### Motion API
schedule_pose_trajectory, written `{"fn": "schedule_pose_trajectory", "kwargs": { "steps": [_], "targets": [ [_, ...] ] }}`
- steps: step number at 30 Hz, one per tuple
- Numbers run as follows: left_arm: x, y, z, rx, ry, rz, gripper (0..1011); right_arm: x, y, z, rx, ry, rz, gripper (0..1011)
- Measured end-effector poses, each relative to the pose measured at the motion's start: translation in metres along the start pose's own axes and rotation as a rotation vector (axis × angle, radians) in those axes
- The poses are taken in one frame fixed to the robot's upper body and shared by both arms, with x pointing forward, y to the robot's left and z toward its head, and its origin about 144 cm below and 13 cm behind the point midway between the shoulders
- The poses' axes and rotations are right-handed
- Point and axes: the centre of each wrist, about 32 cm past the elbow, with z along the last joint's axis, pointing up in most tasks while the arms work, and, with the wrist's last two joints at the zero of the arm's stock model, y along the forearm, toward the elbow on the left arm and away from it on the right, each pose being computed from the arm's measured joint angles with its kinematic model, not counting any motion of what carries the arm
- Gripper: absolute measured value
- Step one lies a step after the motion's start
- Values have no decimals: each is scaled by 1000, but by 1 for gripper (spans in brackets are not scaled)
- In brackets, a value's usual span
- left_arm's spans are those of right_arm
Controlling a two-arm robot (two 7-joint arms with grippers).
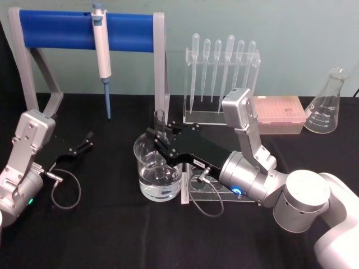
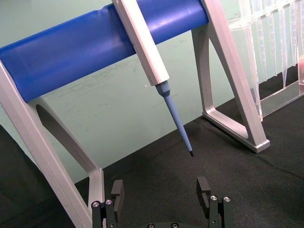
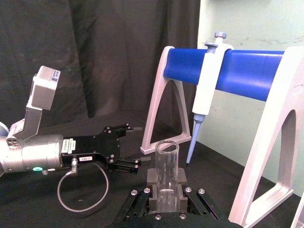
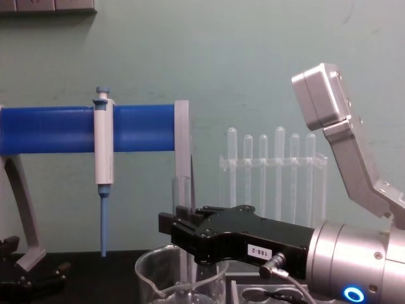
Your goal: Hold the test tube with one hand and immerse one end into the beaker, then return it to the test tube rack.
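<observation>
Right gripper: pinches test tube upright, lower end inside beaker; hold it vertical, clear of the glass. Left gripper: spread, idle, left edge of table.

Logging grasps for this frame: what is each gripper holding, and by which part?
The right gripper holds the test tube by its upper part, just below the open rim. The left gripper is open and holds nothing.
</observation>
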Motion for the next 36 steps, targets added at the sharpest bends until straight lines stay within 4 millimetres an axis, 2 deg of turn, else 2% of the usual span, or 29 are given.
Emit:
{"fn": "schedule_pose_trajectory", "kwargs": {
  "steps": [36],
  "targets": [
    [0,0,0,0,0,0,1000,0,0,0,1,1,-1,225]
  ]
}}
